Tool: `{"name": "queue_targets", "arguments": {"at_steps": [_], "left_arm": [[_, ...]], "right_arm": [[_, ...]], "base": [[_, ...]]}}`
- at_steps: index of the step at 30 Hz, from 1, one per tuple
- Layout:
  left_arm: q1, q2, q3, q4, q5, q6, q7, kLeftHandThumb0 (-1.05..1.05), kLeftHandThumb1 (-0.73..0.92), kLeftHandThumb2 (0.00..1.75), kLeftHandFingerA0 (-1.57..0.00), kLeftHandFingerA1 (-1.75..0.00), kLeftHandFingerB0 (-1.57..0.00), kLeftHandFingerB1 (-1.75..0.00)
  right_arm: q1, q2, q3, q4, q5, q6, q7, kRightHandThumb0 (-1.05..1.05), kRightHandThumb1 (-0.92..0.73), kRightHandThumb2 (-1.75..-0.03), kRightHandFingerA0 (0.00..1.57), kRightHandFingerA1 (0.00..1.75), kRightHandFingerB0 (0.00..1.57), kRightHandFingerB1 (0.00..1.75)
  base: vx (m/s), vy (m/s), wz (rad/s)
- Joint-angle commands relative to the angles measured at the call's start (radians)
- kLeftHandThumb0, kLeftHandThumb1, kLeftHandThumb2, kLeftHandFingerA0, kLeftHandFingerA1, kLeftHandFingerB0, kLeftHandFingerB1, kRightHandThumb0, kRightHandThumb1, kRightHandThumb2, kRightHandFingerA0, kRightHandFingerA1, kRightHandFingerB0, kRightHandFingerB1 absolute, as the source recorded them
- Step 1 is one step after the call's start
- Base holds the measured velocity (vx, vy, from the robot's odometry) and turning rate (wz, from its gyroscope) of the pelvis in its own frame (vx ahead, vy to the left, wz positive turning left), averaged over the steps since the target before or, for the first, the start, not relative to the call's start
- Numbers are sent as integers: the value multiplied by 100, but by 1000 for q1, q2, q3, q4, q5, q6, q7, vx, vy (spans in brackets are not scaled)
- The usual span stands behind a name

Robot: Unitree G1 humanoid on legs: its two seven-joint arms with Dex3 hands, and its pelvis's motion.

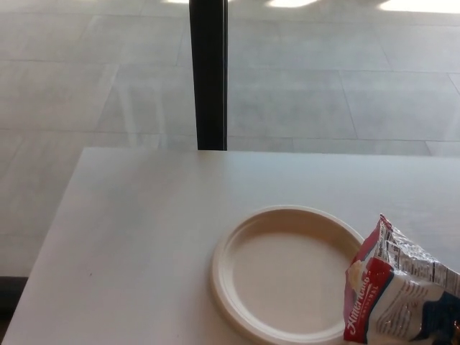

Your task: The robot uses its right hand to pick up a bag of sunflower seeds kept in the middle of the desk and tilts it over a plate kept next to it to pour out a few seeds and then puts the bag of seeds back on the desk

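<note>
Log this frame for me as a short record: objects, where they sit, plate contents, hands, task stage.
surface: white desk
plate: cream round plate, right of centre, near the front edge
plate contents: none visible
bag: red, white and blue seed bag, at the plate's right rim, cut off by the picture edge
hands: neither in view
task stage: no seeds poured yet
background: dark post, tiled floor

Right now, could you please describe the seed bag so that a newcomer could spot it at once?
Start at the white desk and find the round cream plate near its front right. The seed bag stands just right of the plate, overlapping its right rim. It is the only crinkly, printed thing here: red, white and blue, with a shiny silver back.
</note>
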Motion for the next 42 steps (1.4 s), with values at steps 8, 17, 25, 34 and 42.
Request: {"name": "queue_targets", "arguments": {"at_steps": [8,17,25,34,42], "left_arm": [[5,22,-23,1,0,-23,5,-71,52,93,-52,-67,-38,-53],[5,17,-9,2,-22,-13,-10,-79,52,92,-50,-65,-38,-52],[9,17,-17,2,-16,-16,-12,-73,65,60,-52,-59,-42,-39],[7,13,-30,-6,-10,-30,-3,-81,56,94,-49,-66,-36,-52],[14,14,-36,-5,-11,-34,-5,-77,55,95,-50,-66,-34,-52]], "right_arm": [[50,-14,51,17,-115,-107,-18,-74,-47,-92,0,51,2,26],[62,-12,95,-18,-169,-90,-8,-76,-60,-60,5,47,6,24],[52,-15,161,-32,-238,-4,20,-71,-42,-84,10,57,0,17],[22,-29,228,-25,-348,50,-7,-72,-41,-77,23,71,0,3],[54,26,195,28,-376,-22,-200,-14,-54,-102,98,99,10,51]], "base": [[0,0,0],[0,0,0],[0,0,0],[0,0,0],[0,0,0]]}}
